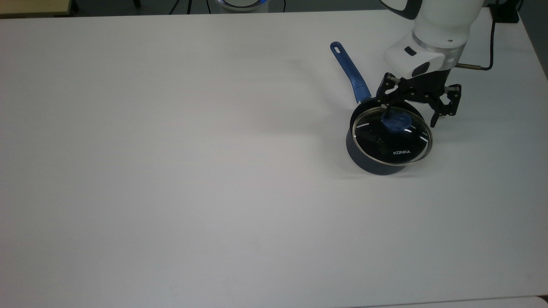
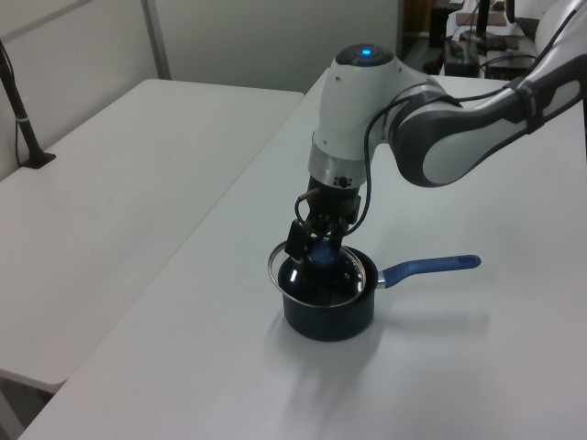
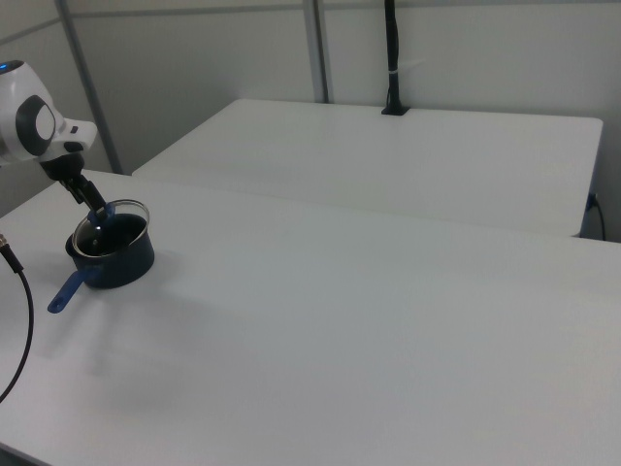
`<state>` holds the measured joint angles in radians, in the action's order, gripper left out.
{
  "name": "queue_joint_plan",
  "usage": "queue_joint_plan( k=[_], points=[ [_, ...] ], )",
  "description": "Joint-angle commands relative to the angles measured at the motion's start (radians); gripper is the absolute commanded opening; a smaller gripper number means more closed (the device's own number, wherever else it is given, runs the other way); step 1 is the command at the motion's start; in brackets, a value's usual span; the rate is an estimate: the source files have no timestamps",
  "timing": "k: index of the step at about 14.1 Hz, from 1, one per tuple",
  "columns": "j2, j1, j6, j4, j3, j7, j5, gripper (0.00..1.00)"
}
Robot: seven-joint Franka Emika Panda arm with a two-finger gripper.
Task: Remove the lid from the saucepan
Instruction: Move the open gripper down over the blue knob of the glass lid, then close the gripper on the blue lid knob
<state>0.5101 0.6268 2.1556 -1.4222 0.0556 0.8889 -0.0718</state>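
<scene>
Jaws stand wide apart on the gripper [image 1: 410,116], one fingertip [image 1: 387,112] touching the blue knob [image 1: 396,120], the other hanging clear beyond the rim at the top view's right; nothing is clamped. Lid [image 1: 392,141] sits tilted and shifted off centre on the saucepan [image 1: 367,161], its rim overhanging. Pan rests on the white table [image 1: 171,171], handle [image 1: 350,72] pointing toward the top view's upper left.
</scene>
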Motion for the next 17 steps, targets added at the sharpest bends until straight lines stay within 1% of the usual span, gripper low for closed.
queue_joint_plan(
  k=[1,6,9,17],
  points=[
    [0.01,0.016,0.013,0.009,0.023,0.028,-0.055,1.0],
    [-0.015,0.01,-0.003,0.011,0.036,0.021,-0.065,1.0],
    [-0.016,0.01,-0.028,-0.001,0.043,0.015,-0.118,1.0],
    [-0.007,0.02,-0.026,-0.026,0.032,0.002,-0.121,1.0]
  ],
)
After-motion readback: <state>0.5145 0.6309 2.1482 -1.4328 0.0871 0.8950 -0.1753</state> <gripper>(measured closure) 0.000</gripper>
